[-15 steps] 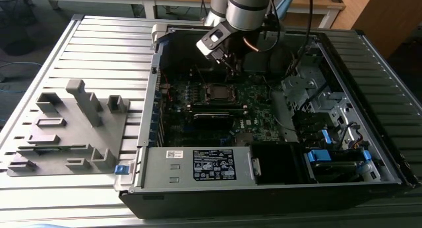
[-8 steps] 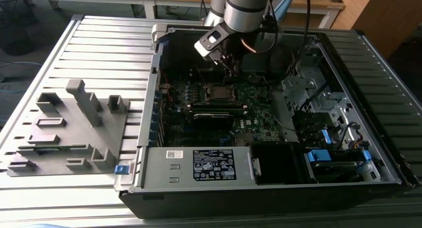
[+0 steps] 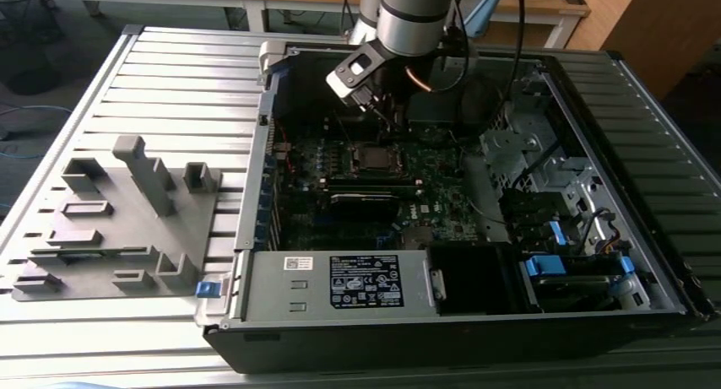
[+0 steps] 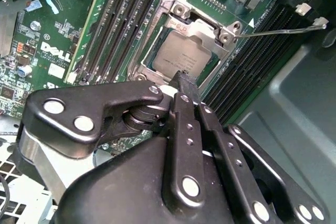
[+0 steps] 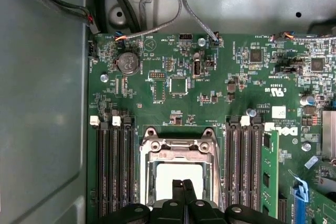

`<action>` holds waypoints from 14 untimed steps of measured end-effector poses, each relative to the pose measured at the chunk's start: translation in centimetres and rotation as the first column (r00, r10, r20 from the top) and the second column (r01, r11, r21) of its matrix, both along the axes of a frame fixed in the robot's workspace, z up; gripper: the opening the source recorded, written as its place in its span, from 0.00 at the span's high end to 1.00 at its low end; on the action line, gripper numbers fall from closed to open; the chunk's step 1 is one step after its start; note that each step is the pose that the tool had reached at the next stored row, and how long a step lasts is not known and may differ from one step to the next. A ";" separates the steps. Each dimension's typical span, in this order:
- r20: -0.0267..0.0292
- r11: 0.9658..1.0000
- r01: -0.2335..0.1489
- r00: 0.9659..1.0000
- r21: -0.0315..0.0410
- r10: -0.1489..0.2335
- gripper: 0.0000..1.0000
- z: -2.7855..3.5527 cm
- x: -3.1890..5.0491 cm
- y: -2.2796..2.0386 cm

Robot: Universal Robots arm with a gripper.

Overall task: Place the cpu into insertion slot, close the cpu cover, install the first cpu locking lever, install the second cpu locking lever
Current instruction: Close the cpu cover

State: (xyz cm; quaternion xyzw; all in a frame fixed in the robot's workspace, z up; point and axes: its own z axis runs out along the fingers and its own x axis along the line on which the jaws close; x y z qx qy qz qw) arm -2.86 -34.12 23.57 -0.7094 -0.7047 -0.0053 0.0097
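Note:
The cpu (image 4: 178, 56), a dull silver square, lies in the insertion slot (image 3: 370, 157). The cpu cover (image 4: 181, 11), a silver frame, lies down over the chip's edges in both wrist views. One thin locking lever (image 4: 278, 29) sticks out sideways over the memory slots, unlatched. My gripper (image 4: 184, 76) is shut, its black fingertips together at the cover's edge beside the chip. Touch with the cover cannot be told. In the first wrist view the gripper (image 5: 182, 184) sits over the cpu (image 5: 176, 174) inside the cover (image 5: 178, 148). In the exterior view the gripper (image 3: 389, 123) hangs just beyond the slot.
Long black memory slots (image 5: 113, 171) flank the socket, with a green memory stick (image 5: 269, 166) and blue clips (image 5: 300, 203) beside them. Cables (image 5: 157, 19) run along the case wall. A grey fixture (image 3: 113, 212) lies at the exterior view's left, and a power supply (image 3: 338, 283) in front.

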 end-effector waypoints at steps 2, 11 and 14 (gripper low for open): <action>0.001 1.000 0.000 1.000 0.000 0.000 0.89 -0.01 0.00 0.00; 0.001 0.995 -0.095 0.995 0.000 0.095 0.89 -0.06 -0.01 0.00; 0.001 0.991 -0.136 0.991 0.000 0.136 0.89 -0.07 -0.01 0.00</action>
